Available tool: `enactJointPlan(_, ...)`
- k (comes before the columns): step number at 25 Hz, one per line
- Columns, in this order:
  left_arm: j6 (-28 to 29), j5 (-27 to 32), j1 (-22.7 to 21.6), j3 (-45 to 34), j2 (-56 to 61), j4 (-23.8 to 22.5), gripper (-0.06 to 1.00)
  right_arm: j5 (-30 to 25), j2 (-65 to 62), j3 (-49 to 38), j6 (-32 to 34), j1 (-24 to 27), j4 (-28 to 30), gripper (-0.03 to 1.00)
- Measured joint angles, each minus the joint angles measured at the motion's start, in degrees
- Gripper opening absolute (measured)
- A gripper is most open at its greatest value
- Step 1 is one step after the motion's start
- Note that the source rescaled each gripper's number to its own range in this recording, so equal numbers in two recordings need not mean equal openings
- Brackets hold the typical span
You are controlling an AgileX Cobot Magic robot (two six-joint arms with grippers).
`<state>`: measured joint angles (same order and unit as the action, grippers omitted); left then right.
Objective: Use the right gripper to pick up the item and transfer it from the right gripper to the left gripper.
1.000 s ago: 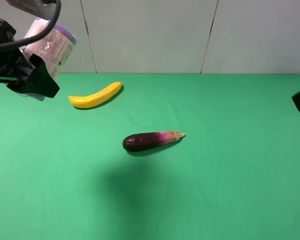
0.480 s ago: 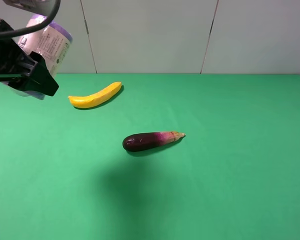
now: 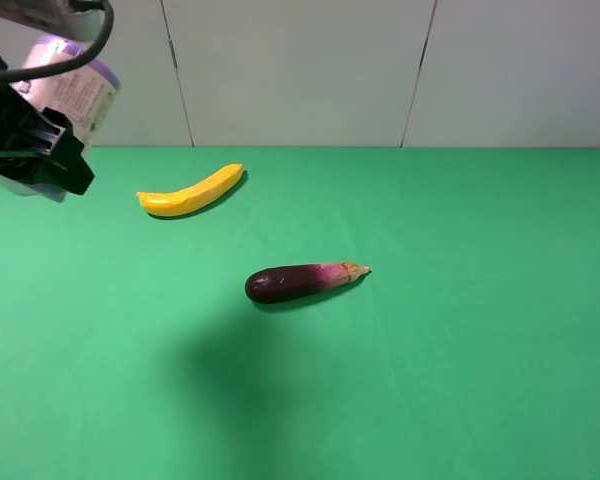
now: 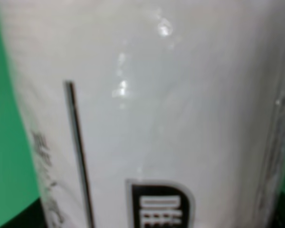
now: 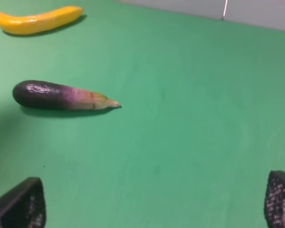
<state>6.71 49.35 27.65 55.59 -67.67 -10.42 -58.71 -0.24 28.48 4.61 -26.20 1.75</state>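
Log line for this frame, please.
stage: after handover | left gripper: shut on can, raised at far left | right gripper: open, empty | eggplant, banana: lying on green table

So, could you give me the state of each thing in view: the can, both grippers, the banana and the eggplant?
can: held in the air, tilted.
left gripper: shut on the can.
right gripper: open, empty.
banana: lying on the green table, untouched.
eggplant: lying on its side on the green table, apart from the banana.
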Motion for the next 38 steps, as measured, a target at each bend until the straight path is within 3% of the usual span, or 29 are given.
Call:
enactJointPlan(3, 1.43, 1.77, 0.0, 0.0, 0.0, -2.16, 0.01, 0.0, -0.09, 0.0, 0.04, 0.0, -0.19, 1.0)
enactJointPlan(13, 4.96, 4.14, 0.0, -0.05, 0.0, -2.21, 0.01, 0.0, -0.09, 0.0, 0.04, 0.09, -0.48, 1.0)
enactJointPlan(19, 10.21, 2.89, 0.0, -6.62, 0.04, -2.21, 0.01, 0.06, -0.09, 0.0, 0.17, 6.8, -0.77, 1.0)
enactJointPlan(27, 16.83, -9.21, 0.0, -17.28, 0.06, -2.15, 0.0, 0.11, -0.09, 0.0, 0.22, 17.47, -0.91, 1.0)
enactJointPlan(33, 20.84, -15.05, -0.31, -20.28, -0.51, -5.86, 0.0, 0.11, -0.09, 0.0, 0.22, 17.97, -1.31, 1.0)
enactJointPlan(38, 21.73, -18.02, -4.32, -20.28, -6.48, -7.28, 0.0, 0.11, -0.09, 0.0, 0.22, 17.97, -1.31, 1.0)
